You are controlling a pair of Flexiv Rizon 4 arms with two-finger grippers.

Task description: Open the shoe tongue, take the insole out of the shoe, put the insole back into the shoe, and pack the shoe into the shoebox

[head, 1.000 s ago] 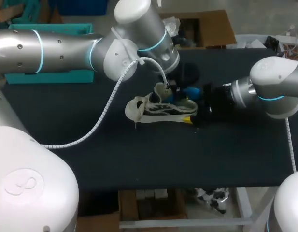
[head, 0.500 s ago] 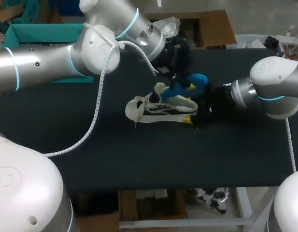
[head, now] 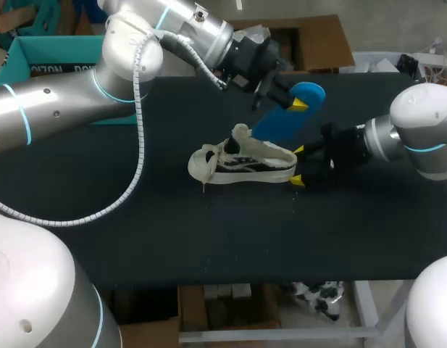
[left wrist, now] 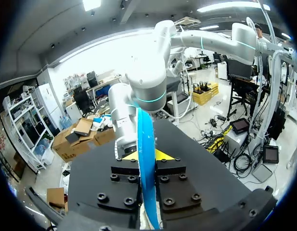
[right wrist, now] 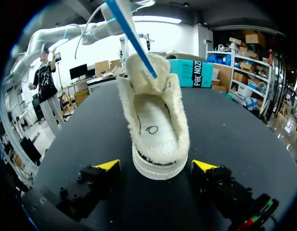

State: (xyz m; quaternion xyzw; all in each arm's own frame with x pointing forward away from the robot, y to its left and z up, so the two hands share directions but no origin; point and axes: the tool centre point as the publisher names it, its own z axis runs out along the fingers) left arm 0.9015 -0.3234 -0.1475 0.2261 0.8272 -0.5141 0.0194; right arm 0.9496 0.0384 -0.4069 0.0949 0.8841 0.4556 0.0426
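A cream shoe (head: 241, 163) with dark stripes stands upright mid-table, heel toward my right arm. My left gripper (head: 281, 93) hangs above and behind it, shut on a blue insole (head: 285, 116) that slants down to the shoe's opening. In the left wrist view the insole (left wrist: 147, 144) stands edge-on between the yellow tips of the left gripper (left wrist: 147, 156). My right gripper (head: 298, 165) is open at the heel. The right wrist view shows the shoe (right wrist: 157, 127) between the right gripper's (right wrist: 156, 166) fingers with a gap on each side, and the insole (right wrist: 131, 36) rising from the tongue.
A teal shoebox (head: 56, 54) stands at the back left of the black table (head: 209, 239). The left arm's white spiral cable (head: 140, 152) hangs over the table's left half.
My left gripper rose and swung toward the back right, drawing the blue insole up out of the shoe. The right gripper's fingers spread wider and let go of the heel.
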